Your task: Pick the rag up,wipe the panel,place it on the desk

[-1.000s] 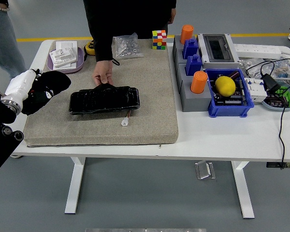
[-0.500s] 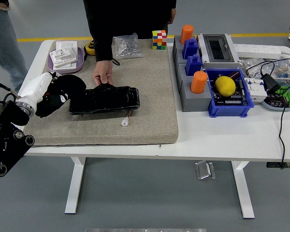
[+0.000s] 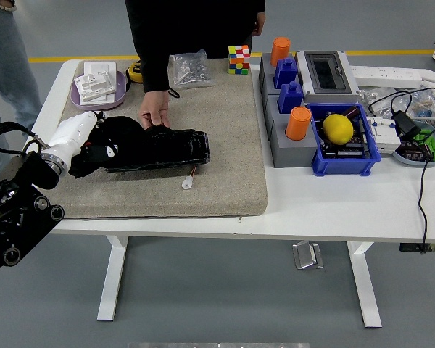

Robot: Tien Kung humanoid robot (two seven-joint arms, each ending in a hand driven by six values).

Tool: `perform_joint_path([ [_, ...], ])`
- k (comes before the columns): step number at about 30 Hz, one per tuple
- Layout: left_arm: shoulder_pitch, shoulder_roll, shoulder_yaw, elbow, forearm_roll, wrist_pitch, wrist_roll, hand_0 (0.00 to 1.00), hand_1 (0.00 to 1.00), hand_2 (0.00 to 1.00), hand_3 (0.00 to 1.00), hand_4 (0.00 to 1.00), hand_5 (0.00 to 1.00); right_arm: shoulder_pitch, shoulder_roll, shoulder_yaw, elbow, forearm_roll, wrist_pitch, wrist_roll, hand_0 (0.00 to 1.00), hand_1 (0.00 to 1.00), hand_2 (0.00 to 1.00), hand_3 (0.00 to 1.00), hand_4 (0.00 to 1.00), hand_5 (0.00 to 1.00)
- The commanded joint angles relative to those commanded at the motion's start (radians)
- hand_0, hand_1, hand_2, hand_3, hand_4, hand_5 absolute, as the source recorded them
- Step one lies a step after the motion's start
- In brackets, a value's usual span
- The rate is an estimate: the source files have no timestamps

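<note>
Wiping well means I keep my left hand (image 3: 105, 145), fingers gripping the black rag (image 3: 119, 141), flat along the panel (image 3: 163, 150).

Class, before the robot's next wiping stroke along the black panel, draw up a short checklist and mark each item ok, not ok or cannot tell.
1. Rag in left hand: ok.
2. Rag at the panel's left end: ok.
3. Panel steadied by the person's hand at its far edge: ok.
4. Person's hand clear of the stroke: not ok.
5. White connector clear of the stroke: ok.
6. Panel clean: cannot tell.
</note>
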Motion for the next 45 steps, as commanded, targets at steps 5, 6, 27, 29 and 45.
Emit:
perform_joint_path([
  [5,-0.020,-0.011,0.026,0.006,-0.005,0.000,0.000,0.251,0.185,0.471,0.355,0.324,0.002,0.001,0.000,-0.010,0.000,0.007,0.000,0.002,0.726,0.609,0.681,0.589,0.998,0.430],
  [6,-0.023,-0.013,0.030,0.007,-0.006,0.000,0.000,0.251,0.185,0.471,0.355,0.324,0.002,0.001,-0.001,-0.014,0.000,0.012,-0.001,0.002,0.726,0.609,0.681,0.589,0.998,0.430],
  [27,-0.112,-0.052,0.185,0.009,-0.029,-0.001,0.002,0.249,0.185,0.473,0.362,0.329,0.002,0.017,-0.019,-0.092,0.000,0.069,0.003,0.008,0.727,0.608,0.681,0.590,0.998,0.430],
  [29,-0.117,-0.055,0.192,0.008,-0.028,0.000,0.003,0.249,0.185,0.473,0.362,0.329,0.002,0.017,-0.020,-0.087,0.000,0.063,0.004,0.006,0.727,0.608,0.681,0.590,0.998,0.430],
  [45,-0.175,-0.107,0.266,0.021,-0.035,-0.005,0.007,0.243,0.185,0.472,0.366,0.333,0.002,0.032,-0.044,-0.203,0.002,0.158,0.004,0.021,0.727,0.609,0.680,0.589,0.998,0.428],
])
